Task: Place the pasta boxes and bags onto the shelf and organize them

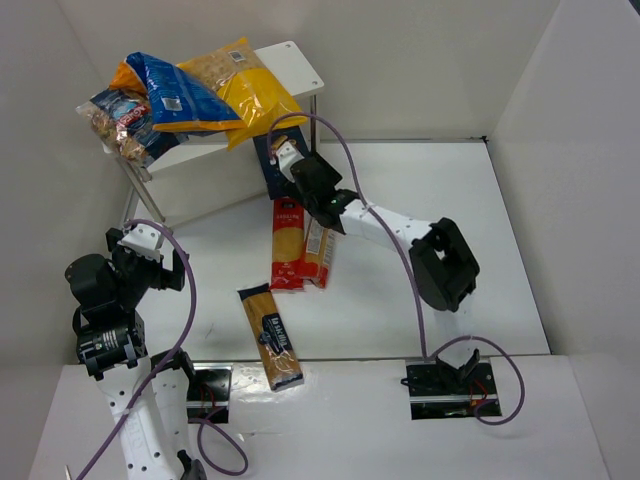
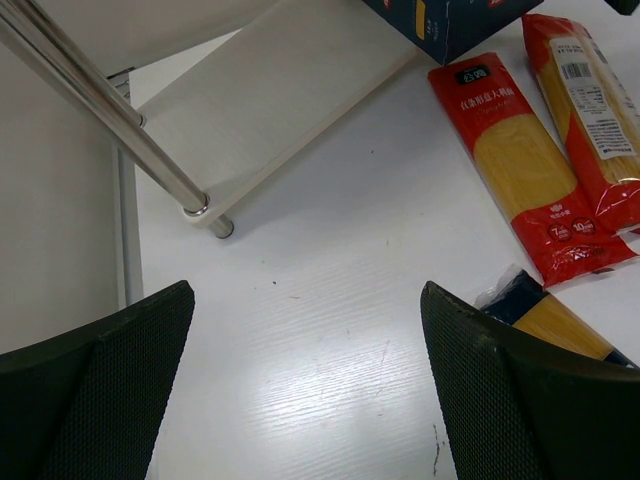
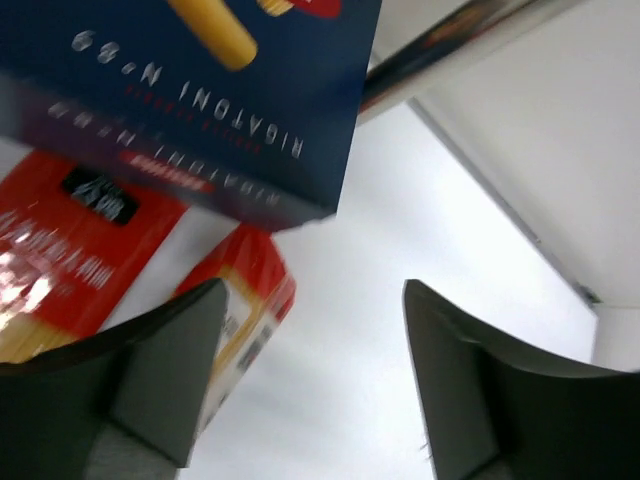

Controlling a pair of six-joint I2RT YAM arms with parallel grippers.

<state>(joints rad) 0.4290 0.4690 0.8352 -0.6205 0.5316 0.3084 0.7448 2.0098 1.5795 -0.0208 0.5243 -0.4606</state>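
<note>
The dark blue pasta box (image 1: 270,170) sits low at the shelf's (image 1: 295,60) right front corner, just beside a leg. I cannot tell whether it lies flat or leans. The right arm stretches from its base toward that corner, elbow bent high, and the right gripper (image 3: 312,290) hovers right at the box with its fingers spread and nothing held between them. The left arm stands folded upright in front of the shelf's left end. The left gripper (image 2: 307,290) points out nearly level near a shelf leg, its fingers wide apart and holding nothing. On the shelf's top board three bags lie piled and overlapping: a blue and orange bag (image 1: 175,90), a yellow bag (image 1: 245,85) and a clear bag (image 1: 120,120) with a blue-red label. In front of the shelf, two red pasta packets lie side by side, touching. The spaghetti packet (image 1: 270,335) with its black label lies farther out. The white table (image 1: 400,200) is ringed by plain white walls.
</note>
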